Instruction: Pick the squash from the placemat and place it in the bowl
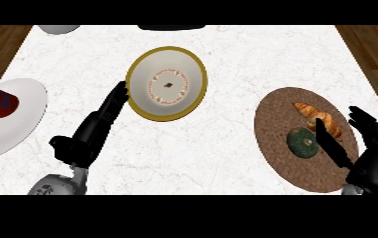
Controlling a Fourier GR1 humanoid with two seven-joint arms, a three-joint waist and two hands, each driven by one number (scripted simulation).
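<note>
You'll see a croissant (319,118) just beside the right robot hand (362,152), and a white plate (18,113) on the bench (221,147), left of the left robot hand (92,132).

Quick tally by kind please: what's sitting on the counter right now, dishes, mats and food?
Bowls: 1, gold-rimmed bowl
Plates: 1, white plate at the left edge
Placemats: 1, brown placemat
Squash: 1, green squash on the placemat
Croissants: 1, croissant on the placemat
Total: 5, leaving out the red thing on the plate and two cut-off things at the far edge.

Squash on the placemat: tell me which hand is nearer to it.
Right. The right hand is open just beside the squash, on its right; the left hand is far across the counter, by the bowl.
</note>
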